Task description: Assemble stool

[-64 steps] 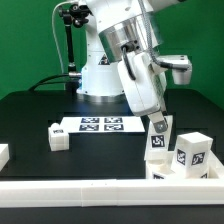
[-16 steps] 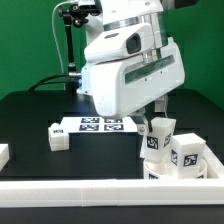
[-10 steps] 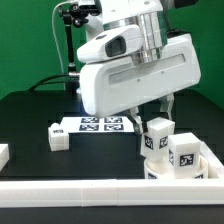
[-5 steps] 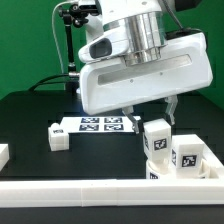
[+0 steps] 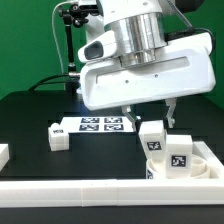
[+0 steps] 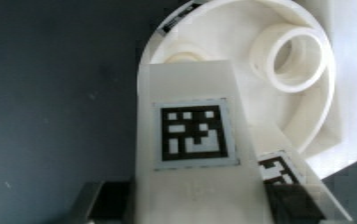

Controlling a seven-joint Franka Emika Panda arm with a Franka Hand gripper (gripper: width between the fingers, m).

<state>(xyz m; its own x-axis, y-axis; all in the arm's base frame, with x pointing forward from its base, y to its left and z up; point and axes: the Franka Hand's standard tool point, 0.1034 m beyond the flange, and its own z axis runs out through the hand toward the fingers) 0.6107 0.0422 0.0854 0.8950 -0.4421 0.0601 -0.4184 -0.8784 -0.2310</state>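
Gripper (image 5: 150, 124): clamped on the top of a stool leg (image 5: 152, 140), keeping it upright for insertion.
Held leg's place: over the seat (image 5: 203, 166), near the table's (image 5: 30, 120) front edge, by the rail (image 5: 80, 188).
Likely target: the seat's round socket (image 6: 299, 55).
Second leg (image 5: 178, 155): standing on the seat.
Loose leg (image 5: 57, 138): beside the marker board (image 5: 97, 124).

A plain green wall (image 5: 30, 40) stands behind the jaws. A black table (image 5: 25, 115) extends below them, with the marker board (image 5: 98, 125) behind them to the exterior view's left and a white border rail (image 5: 70, 190) in front.
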